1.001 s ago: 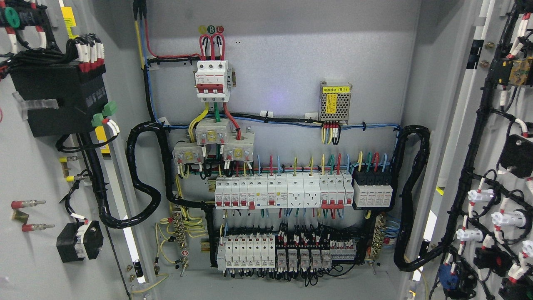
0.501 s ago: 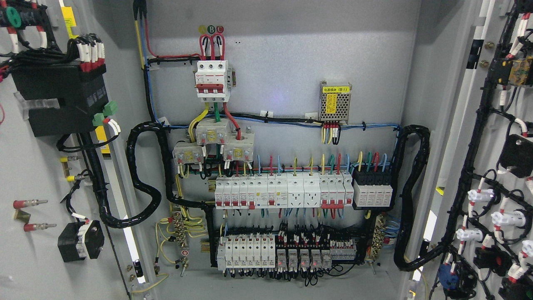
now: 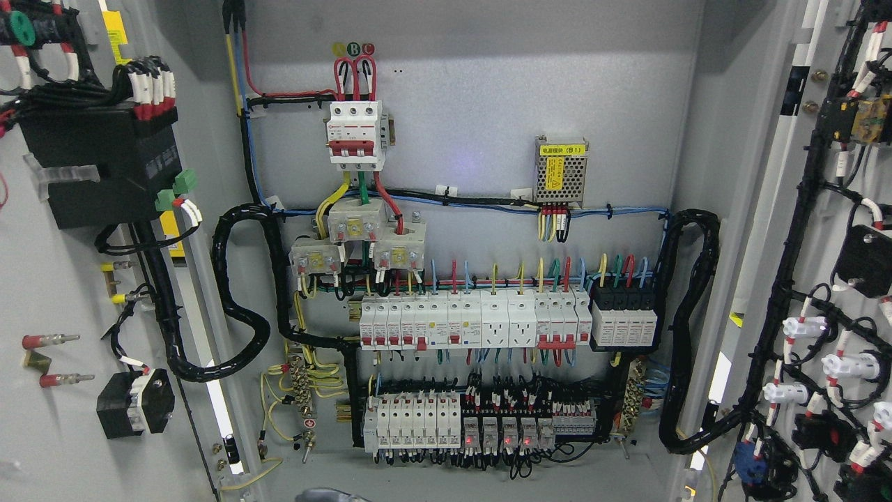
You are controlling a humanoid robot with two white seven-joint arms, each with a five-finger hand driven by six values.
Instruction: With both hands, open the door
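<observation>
A grey shape (image 3: 327, 495) has crept in at the bottom edge since a second ago (perhaps a hand; its state I cannot tell). Both doors, left (image 3: 63, 446) and right (image 3: 773, 84), stand wide; just withdraw clear of the wiring.

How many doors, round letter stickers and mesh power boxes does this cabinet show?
Doors: 2
Round letter stickers: 3
Mesh power boxes: 1
Total: 6
</observation>
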